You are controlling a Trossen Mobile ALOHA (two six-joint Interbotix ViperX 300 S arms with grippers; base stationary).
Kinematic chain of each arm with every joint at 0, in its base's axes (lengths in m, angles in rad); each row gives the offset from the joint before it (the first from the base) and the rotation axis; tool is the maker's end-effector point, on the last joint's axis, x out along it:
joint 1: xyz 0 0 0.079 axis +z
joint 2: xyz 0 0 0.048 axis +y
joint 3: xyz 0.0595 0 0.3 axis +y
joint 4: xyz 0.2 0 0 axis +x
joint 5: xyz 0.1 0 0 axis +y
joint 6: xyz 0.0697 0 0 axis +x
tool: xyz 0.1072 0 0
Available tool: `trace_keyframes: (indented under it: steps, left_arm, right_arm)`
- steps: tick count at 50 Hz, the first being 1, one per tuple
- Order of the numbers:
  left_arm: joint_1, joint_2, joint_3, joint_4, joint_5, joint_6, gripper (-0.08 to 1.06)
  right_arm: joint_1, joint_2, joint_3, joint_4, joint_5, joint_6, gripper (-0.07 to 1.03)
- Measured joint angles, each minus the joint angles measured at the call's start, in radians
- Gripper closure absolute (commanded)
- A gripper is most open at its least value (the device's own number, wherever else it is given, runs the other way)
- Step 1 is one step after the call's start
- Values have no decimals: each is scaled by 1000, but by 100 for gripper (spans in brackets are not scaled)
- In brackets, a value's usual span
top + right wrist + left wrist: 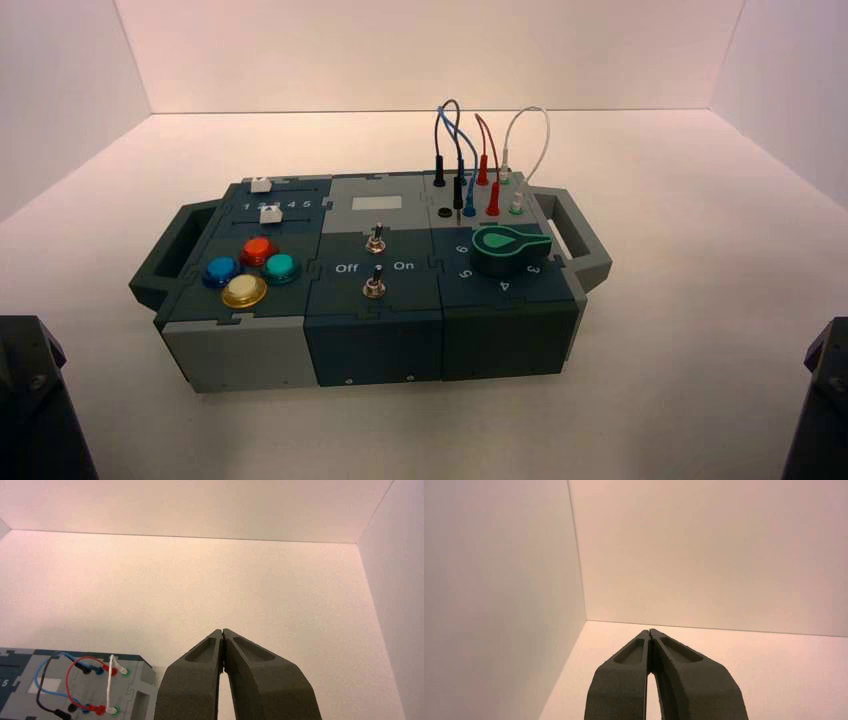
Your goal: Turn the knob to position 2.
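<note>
Dark-green rotary knob [510, 252] sits toward 3 o'clock on the control box [374, 345]; in the high view its tapered end points toward 3 o'clock, its long axis running 9-to-3. Left gripper [649, 631] is parked at the box's 8 o'clock, right gripper [222, 631] at its 4 o'clock, both narrowed, fingertips together.

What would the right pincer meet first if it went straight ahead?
Probably the pale floor or back wall; depth is unclear. The right pincer points past the box.
</note>
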Motion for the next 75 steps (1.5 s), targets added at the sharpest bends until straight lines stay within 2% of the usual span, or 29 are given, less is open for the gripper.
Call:
trace_keyframes:
  steps: [18,28,35,43,54,56,59,61,69,75]
  left_arm:
    - [-37,2,0,0,2,0,101]
    - [-95,37,0,-2,43,0,101]
    - [-225,101,-9,-3,118,5,101]
    - [-403,184,-26,-2,198,12,101]
    - [-647,322,-58,-3,328,14,101]
    - [-706,362,-71,-6,356,14,101]
    - [-749,391,-81,-12,373,14,101]
    - [-801,430,-97,-20,391,14,101]
    - [-873,488,-126,-57,407,14,101]
    - [-911,497,-129,-80,410,14,101]
  right_arm:
    - [0,5,0,9,6,0,99]
    - [28,49,-8,14,72,0,99]
    - [75,115,-34,18,163,0,99]
    - [127,170,-43,35,227,0,99]
    - [170,198,-55,123,336,0,99]
    - [178,201,-58,137,354,2,99]
    - [195,202,-61,167,390,0,99]
    - [210,202,-61,190,411,0,99]
    - [291,210,-58,298,453,0,99]
    - [345,232,-37,356,451,3,99]
